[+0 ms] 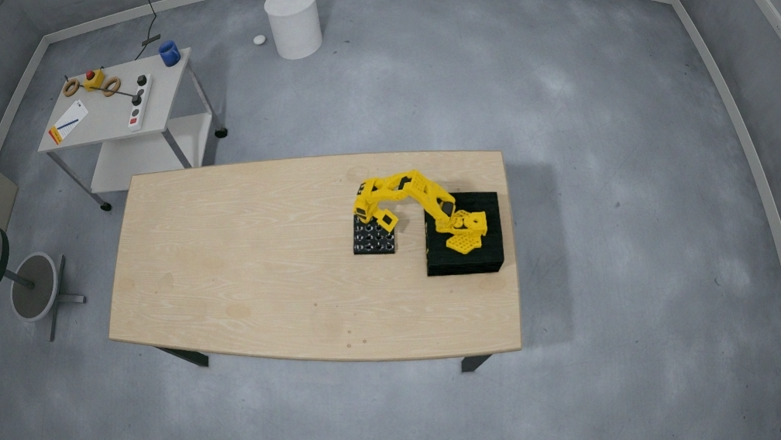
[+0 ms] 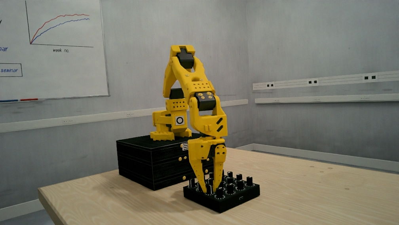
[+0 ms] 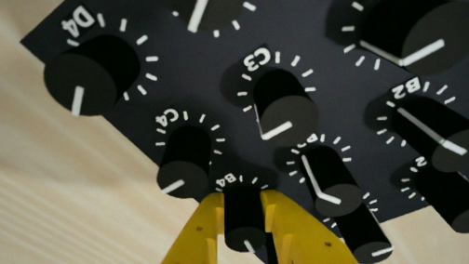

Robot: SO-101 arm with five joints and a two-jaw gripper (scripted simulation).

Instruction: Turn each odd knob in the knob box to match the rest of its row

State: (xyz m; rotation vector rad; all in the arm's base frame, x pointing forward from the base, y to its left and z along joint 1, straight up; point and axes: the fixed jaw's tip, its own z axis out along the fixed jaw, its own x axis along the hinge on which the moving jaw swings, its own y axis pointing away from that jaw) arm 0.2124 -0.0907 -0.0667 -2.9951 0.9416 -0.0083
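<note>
Near the wooden table's point(image 1: 218, 283) middle, the gripper point(image 3: 244, 223) stands clamped around upright knob B4 point(image 3: 243, 218), knob axis vertical between its jaws.

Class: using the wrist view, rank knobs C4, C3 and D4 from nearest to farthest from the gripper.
The gripper is shut on knob B4 at the bottom edge of the view.
1. Knob C4: just up and to the left of the gripper.
2. Knob C3: farther up, slightly right.
3. Knob D4: upper left, by the box's corner.
</note>
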